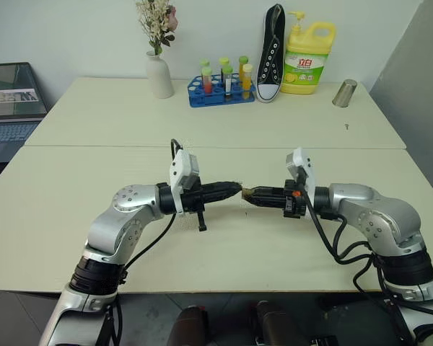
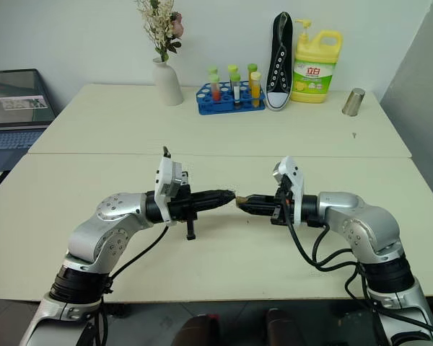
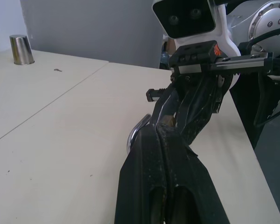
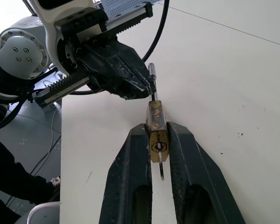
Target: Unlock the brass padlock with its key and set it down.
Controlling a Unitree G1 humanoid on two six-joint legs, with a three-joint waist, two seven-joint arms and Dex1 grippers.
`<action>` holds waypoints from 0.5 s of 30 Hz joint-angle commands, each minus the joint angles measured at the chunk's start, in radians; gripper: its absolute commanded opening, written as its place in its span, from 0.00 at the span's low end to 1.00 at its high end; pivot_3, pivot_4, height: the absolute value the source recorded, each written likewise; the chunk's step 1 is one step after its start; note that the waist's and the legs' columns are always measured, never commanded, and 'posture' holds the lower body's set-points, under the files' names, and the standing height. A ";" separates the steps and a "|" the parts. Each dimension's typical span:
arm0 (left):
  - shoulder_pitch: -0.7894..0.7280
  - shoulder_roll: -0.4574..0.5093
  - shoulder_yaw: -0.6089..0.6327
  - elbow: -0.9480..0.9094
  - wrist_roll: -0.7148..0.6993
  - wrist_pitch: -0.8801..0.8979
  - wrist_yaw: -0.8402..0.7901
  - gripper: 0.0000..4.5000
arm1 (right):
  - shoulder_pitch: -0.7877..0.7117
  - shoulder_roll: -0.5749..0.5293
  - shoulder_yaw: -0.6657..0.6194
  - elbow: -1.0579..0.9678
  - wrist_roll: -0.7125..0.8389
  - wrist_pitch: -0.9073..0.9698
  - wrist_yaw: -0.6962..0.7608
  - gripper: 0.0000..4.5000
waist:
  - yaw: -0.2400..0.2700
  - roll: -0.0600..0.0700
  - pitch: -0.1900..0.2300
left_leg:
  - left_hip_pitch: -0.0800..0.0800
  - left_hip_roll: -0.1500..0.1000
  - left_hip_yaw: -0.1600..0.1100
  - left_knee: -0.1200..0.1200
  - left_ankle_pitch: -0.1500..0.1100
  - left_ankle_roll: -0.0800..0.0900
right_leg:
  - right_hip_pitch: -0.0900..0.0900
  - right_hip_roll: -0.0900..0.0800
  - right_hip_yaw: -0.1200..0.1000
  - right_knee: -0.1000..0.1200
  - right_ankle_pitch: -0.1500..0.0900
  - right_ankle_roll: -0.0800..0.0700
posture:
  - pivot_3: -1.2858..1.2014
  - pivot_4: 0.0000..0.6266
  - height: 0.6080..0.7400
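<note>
Both grippers meet tip to tip in the air above the near table (image 1: 224, 252). My right gripper (image 4: 157, 128) is shut on the brass padlock (image 4: 157, 122), clamping its gold body between the two fingers. The silvery shackle (image 4: 152, 86) points away from it toward my left gripper (image 1: 238, 189), which is shut, its tips right at the shackle. In the left wrist view the curved shackle (image 3: 134, 133) shows beside those shut fingertips (image 3: 149, 135). A thin silvery piece (image 4: 161, 171) sticks out under the lock's keyhole end; I cannot tell whether it is the key.
Along the far table stand a white vase of flowers (image 1: 159, 76), a blue rack of tubes (image 1: 220, 92), a black shoe (image 1: 272, 54), a yellow detergent bottle (image 1: 308, 58) and a metal cup (image 1: 344, 93). A tiny object (image 1: 346, 127) lies near the cup. A laptop (image 1: 11, 108) sits far left.
</note>
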 commanded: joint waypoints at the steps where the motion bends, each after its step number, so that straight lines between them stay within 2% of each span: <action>1: -0.017 -0.005 0.023 -0.034 -0.007 0.003 0.007 0.00 | 0.003 -0.003 -0.004 -0.034 0.008 -0.016 0.015 0.04 | 0.000 0.000 0.000 | 0.000 0.000 0.000 0.000 0.000 0.000 | 0.000 0.000 0.000 0.000 0.000 0.000 | 0.52 0.24 1.00; 5: -0.016 -0.004 0.022 -0.043 -0.006 0.005 0.010 0.00 | 0.005 -0.003 -0.003 -0.036 0.009 -0.015 0.015 0.04 | 0.000 0.000 0.000 | 0.000 0.000 0.000 0.000 0.000 0.000 | 0.000 0.000 0.000 0.000 0.000 0.000 | 0.52 0.24 1.00; 11: 0.011 0.045 0.012 -0.057 0.096 -0.112 -0.020 0.00 | 0.001 0.001 -0.012 -0.025 0.013 0.000 -0.001 0.04 | 0.000 0.000 0.000 | 0.000 0.000 0.000 0.000 0.000 0.000 | 0.000 0.000 0.000 0.000 0.000 0.000 | 0.52 0.24 1.00; 14: 0.039 0.117 -0.019 0.014 0.275 -0.402 -0.083 0.00 | 0.000 0.006 -0.034 -0.014 0.041 0.047 -0.023 0.04 | -0.001 0.000 0.000 | 0.000 0.000 0.000 0.000 0.000 0.000 | 0.000 0.000 0.000 0.000 0.000 0.000 | 0.52 0.24 1.00; 15: 0.049 0.143 -0.027 0.050 0.328 -0.519 -0.110 0.08 | 0.002 0.005 -0.040 -0.014 0.054 0.069 -0.027 0.04 | -0.001 0.000 0.000 | 0.000 0.000 0.000 -0.001 0.000 0.000 | 0.000 0.000 0.000 0.000 0.000 -0.001 | 0.52 0.24 1.00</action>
